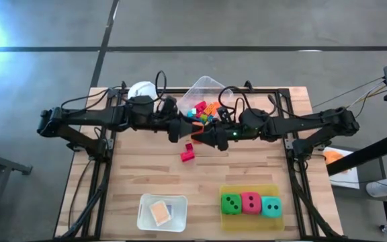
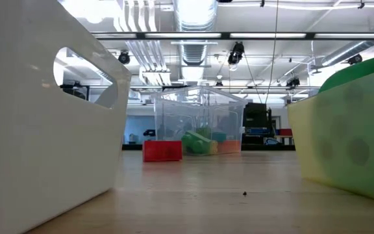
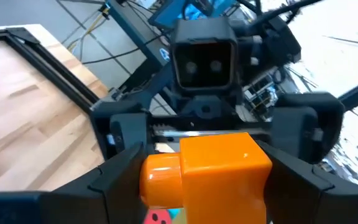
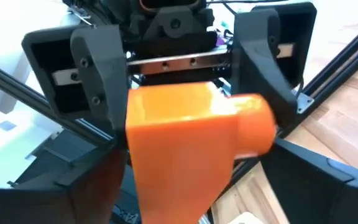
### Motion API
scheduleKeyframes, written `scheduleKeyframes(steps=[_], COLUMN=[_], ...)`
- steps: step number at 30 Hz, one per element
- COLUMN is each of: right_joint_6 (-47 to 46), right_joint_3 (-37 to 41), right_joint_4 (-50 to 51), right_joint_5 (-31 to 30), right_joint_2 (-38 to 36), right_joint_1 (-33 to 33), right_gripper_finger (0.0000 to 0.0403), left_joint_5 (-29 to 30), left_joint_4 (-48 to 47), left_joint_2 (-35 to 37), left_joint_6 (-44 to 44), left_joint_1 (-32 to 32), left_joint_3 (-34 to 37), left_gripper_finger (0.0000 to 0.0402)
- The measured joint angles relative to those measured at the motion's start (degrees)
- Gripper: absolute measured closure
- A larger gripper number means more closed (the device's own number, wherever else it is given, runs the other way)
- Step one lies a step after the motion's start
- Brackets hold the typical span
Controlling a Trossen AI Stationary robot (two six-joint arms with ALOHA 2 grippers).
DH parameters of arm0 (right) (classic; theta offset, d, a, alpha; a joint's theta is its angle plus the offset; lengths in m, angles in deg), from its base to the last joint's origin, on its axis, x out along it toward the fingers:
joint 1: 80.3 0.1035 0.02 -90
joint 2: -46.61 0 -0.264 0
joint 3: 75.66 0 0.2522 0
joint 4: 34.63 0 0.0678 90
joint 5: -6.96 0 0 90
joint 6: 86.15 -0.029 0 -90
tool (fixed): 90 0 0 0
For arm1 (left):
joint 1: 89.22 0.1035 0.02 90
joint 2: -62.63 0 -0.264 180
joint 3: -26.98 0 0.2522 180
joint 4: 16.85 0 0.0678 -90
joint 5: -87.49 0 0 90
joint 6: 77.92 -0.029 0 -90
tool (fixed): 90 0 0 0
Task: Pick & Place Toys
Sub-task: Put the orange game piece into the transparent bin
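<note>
An orange block [image 3: 207, 168] is seen between the two end effectors, which meet tip to tip above the middle of the wooden surface [image 1: 146, 171]. In the left wrist view the block sits between the left end effector's [image 1: 182, 130] own dark fingers [image 3: 114, 177], which press against its sides, so it is grasped there. In the right wrist view the same orange block [image 4: 188, 134] lies between the right end effector's [image 1: 197, 138] fingers [image 4: 73, 186]; these are spread wide around it, and whether they bear on it cannot be told.

Just below the meeting point, on the surface, a red block [image 1: 187, 153] is seen lying free. Just beyond the end effectors, a clear tub [image 1: 207, 91] holds a heap of small coloured blocks [image 1: 201, 111]. A white cup [image 1: 142, 89] stands near the left arm's wrist.

Well apart from both end effectors, toward the near edge, three dotted dice [image 1: 250, 203] in green, red and teal are lined up in a yellow tray [image 1: 250, 225]. Beside it a white bin [image 1: 161, 213] holds a flat orange tile [image 1: 160, 213].
</note>
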Motion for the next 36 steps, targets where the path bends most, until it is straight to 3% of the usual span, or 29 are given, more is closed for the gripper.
scheduleKeyframes(steps=[13, 23, 36], right_joint_6=[1.08, 1.77, 1.33], right_joint_3=[-0.24, -0.11, -0.09], right_joint_4=[-0.86, -1.11, -1.21], right_joint_5=[1.35, 1.94, 4.18], right_joint_2=[-0.13, -0.09, -0.28], right_joint_1=[0.11, 0.07, 0.04], right_gripper_finger=[0.0258, 0.027, 0.0277], left_joint_5=[-2.06, -3.03, -5.29], left_joint_4=[1.68, 1.04, 0.93], left_joint_2=[-0.01, 0.0, 0.29], left_joint_6=[-0.45, 0.72, 3.06], left_joint_1=[0.02, 0.04, 0.02], left_joint_3=[-0.04, -0.04, -0.04], left_gripper_finger=[0.013, 0.0101, 0.0097])
